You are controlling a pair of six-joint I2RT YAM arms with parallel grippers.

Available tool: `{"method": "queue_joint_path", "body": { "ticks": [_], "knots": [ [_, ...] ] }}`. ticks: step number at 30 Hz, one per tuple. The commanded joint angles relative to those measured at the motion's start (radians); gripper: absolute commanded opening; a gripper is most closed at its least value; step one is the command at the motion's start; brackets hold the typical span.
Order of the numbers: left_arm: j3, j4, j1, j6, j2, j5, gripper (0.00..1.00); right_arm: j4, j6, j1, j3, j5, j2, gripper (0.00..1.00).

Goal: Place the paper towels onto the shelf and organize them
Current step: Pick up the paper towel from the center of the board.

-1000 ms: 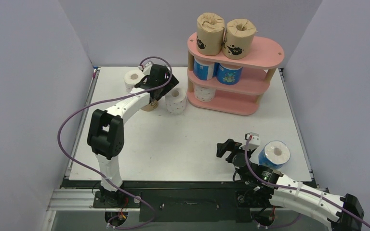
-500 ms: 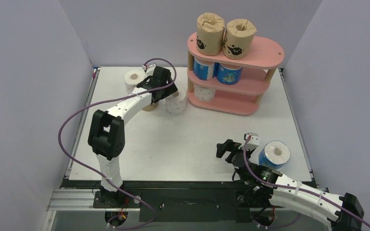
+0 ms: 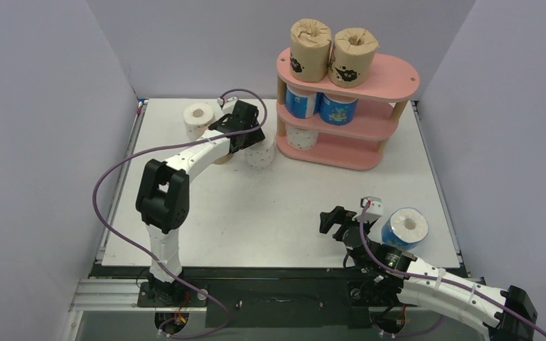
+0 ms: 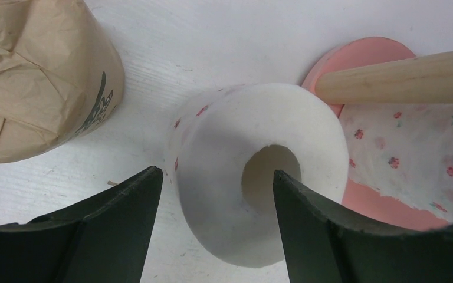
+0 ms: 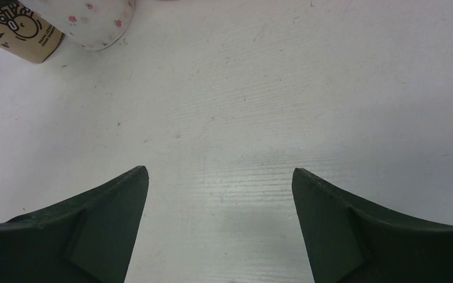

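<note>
Nothing legible: the brown roll (image 5: 17,35) carries tiny print too small to make out.

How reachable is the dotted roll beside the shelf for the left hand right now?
Likely yes: the left hand straddles the dotted roll's wall, one finger outside, one over the core hole. The shelf post and brown roll sit close but outside the fingers.

Five rolls (image 3: 310,48) upright on pink shelf (image 3: 391,73); four off.

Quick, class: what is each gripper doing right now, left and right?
Left gripper: open, fingers either side of the white dotted roll's wall, not yet clamped.
Right gripper: open, holding nothing.
</note>
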Motion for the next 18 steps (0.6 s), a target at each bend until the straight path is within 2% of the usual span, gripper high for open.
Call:
{"method": "queue_joint_path", "body": {
  "ticks": [1, 7, 18],
  "knots": [
    [0.05, 0.002, 0.001, 0.016, 0.028, -0.009, 0.66, 0.03, -0.011, -0.004, -0.005, 0.005, -0.001, 0.87],
    [0.045, 0.01, 0.001, 0.014, 0.034, 0.002, 0.54, 0.032, -0.012, -0.004, -0.004, 0.007, 0.002, 0.87],
    [-0.057, 0.058, -0.012, 0.007, -0.086, 0.032, 0.21, 0.02, -0.012, -0.003, 0.002, 0.006, -0.008, 0.86]
  ]
}}
